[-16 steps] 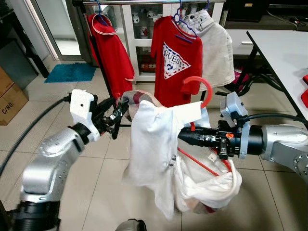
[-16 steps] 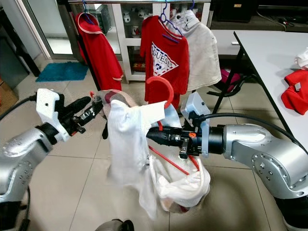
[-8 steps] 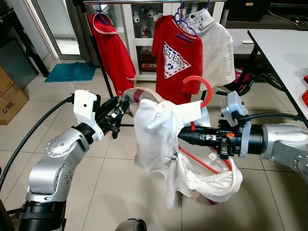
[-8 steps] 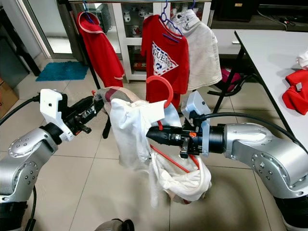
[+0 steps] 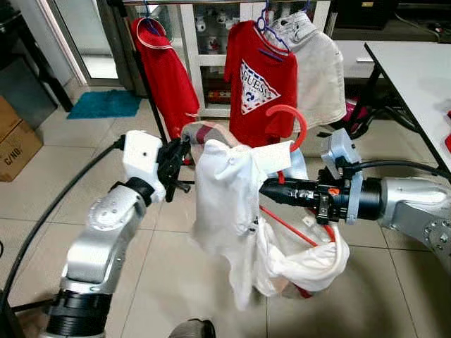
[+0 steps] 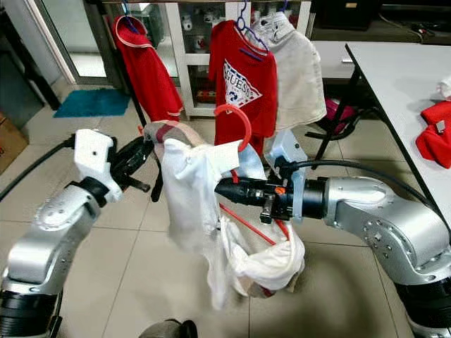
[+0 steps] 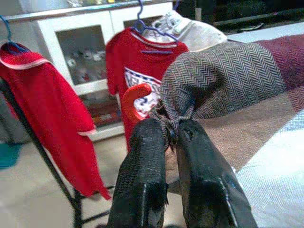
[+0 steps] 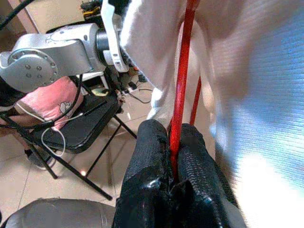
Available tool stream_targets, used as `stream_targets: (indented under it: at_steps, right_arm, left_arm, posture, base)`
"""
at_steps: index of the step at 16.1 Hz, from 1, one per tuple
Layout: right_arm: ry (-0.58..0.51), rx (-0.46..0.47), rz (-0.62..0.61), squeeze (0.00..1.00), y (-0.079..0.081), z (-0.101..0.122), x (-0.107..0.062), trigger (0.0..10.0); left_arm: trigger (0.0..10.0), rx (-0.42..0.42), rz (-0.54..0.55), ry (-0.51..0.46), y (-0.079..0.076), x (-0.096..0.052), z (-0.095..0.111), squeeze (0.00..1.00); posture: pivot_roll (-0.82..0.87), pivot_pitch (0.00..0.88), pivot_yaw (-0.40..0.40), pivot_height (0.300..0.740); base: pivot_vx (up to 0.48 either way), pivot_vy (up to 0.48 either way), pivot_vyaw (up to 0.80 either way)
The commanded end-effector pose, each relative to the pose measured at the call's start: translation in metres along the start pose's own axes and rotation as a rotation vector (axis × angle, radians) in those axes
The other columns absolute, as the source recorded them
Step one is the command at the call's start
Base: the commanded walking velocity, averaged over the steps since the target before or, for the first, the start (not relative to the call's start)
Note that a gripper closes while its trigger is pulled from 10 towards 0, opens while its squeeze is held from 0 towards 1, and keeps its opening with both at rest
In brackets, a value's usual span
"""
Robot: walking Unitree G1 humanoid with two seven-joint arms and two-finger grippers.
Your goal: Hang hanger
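Note:
A red hanger (image 5: 290, 121) with a curved hook carries a white shirt (image 5: 230, 204) that droops in folds toward the floor. My right gripper (image 5: 271, 190) is shut on the hanger's red stem, as the right wrist view shows at the fingers (image 8: 187, 156). My left gripper (image 5: 182, 149) is shut on the shirt's plaid collar (image 7: 223, 80), pinching the fabric between its fingertips (image 7: 152, 137). The clothes rail (image 5: 211, 3) runs across the top, beyond both arms.
On the rail hang a red polo (image 5: 165, 74), a red printed T-shirt (image 5: 259, 81) and a grey shirt (image 5: 320, 67). A white table (image 5: 416, 70) stands on the right, a cardboard box (image 5: 14, 141) on the left. A person in pink (image 8: 45, 102) sits behind.
My left arm has drawn in slightly toward the shirt, still pinching the collar. The shirt's hanging part has swung and settled. The right gripper holds the hanger much as before.

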State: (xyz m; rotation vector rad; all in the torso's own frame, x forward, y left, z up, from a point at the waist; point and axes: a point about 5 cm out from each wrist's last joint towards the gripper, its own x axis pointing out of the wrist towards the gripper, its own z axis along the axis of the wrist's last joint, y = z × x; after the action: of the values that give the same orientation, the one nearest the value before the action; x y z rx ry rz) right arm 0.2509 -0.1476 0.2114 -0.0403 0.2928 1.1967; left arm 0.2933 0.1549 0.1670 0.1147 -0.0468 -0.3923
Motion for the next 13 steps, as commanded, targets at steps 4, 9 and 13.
stream_targets:
  at_steps: [4, 9, 13]
  right_arm:
    - [0.022, -0.048, -0.065, 0.00, -0.006, 0.006, -0.003, 10.0]
    - [0.122, -0.068, -0.119, 0.00, -0.011, -0.007, 0.000, 10.0]
    - [0.132, -0.064, -0.157, 0.00, -0.014, -0.010, 0.003, 10.0]
  left_arm:
    - [0.0, 0.501, 0.047, 0.014, 0.014, 0.000, 0.003, 0.00]
    - [1.6, 0.442, -0.078, -0.052, 0.006, 0.004, 0.014, 0.00]
    - [1.6, 0.449, -0.117, -0.125, 0.002, 0.008, 0.026, 0.00]
  posture:
    - [-0.13, 0.064, 0.107, 0.740]
    - [-0.13, 0.061, 0.106, 0.740]
    - [-0.13, 0.053, 0.108, 0.740]
  base:
    - [0.000, 0.000, 0.00]
    - [0.000, 0.000, 0.00]
    - [0.000, 0.000, 0.00]
